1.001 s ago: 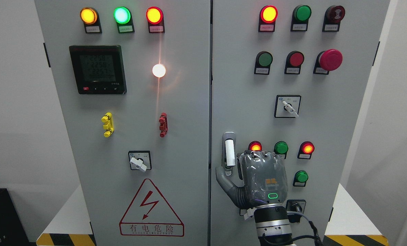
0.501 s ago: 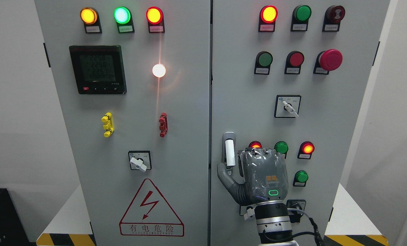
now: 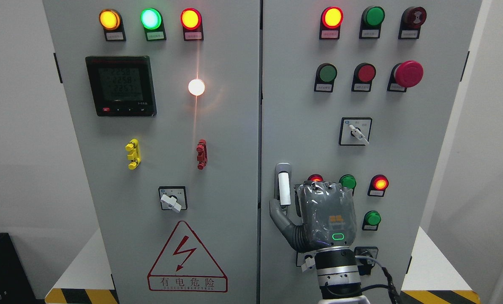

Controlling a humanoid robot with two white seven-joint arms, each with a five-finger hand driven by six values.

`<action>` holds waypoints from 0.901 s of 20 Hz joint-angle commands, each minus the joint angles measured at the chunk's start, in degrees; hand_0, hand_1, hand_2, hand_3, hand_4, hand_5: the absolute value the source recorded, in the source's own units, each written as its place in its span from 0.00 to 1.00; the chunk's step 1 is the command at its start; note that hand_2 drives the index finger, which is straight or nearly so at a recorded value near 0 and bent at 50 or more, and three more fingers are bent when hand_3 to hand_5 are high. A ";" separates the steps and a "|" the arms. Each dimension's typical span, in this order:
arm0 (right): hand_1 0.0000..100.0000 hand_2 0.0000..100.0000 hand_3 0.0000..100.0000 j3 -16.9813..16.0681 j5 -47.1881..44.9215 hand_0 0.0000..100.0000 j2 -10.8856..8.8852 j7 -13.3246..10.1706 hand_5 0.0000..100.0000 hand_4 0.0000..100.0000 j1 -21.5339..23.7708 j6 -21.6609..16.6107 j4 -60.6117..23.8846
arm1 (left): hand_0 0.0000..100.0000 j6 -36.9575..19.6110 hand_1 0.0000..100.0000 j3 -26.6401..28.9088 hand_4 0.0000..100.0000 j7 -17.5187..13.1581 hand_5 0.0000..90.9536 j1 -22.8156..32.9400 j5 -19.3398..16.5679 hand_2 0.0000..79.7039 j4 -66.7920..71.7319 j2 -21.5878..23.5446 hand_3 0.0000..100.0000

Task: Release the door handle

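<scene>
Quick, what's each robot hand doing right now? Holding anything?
Right hand: beside the door handle, thumb by its lower end; whether it grips cannot be told, since the back of the hand hides its other fingers.
Left hand: not in view.

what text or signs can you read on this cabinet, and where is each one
"有电危险": on the red lightning warning triangle, low on the left door.
Small Latin line under it: too small to read.
Meter digits: three rows, roughly "225…", too blurred to be sure.
Labels under the lamps and buttons, e.g.: too small to read.
Selector switch markings: unreadable.
Orange mark on the right hand: no legible text.
</scene>
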 commanded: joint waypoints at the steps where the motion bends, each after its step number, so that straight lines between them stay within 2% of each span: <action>1: 0.39 0.98 1.00 -0.38 0.00 0.35 0.12 -0.05 1.00 1.00 -0.05 -0.02 0.36 | 0.12 -0.01 0.56 0.00 0.00 0.02 0.00 0.53 0.00 0.00 0.00 -0.02 0.00; 18: 0.40 0.98 1.00 -0.56 0.00 0.41 0.21 -0.13 1.00 1.00 0.04 0.07 0.27 | 0.12 -0.01 0.56 0.00 0.00 0.02 0.00 0.53 0.00 0.00 0.00 -0.02 0.00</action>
